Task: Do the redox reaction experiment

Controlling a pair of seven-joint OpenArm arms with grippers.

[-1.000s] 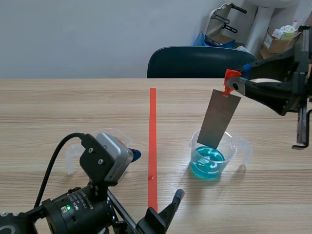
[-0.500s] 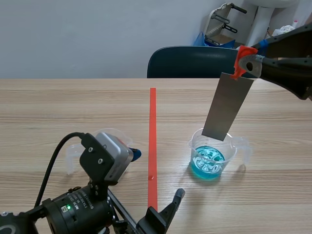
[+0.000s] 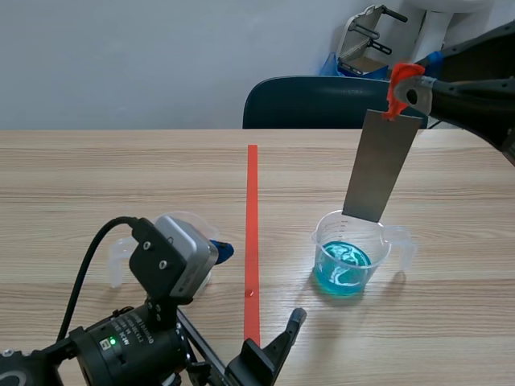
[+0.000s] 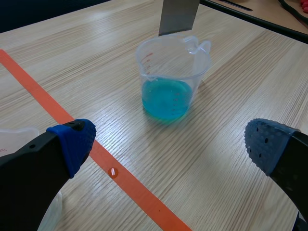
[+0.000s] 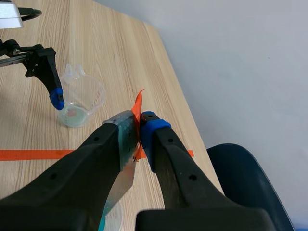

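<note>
right fingers (image 5: 153, 129) pinch the metal strip (image 3: 378, 165) hanging over the blue-liquid beaker (image 3: 326, 245); left fingers (image 4: 72, 142) spread wide.

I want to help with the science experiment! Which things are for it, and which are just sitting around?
For the experiment:
- metal strip, pinched in the right gripper
- beaker of blue liquid below it
- clear beaker beside the left gripper, probably

Just sitting around:
- blue chair
- cardboard boxes in the far corner
</note>
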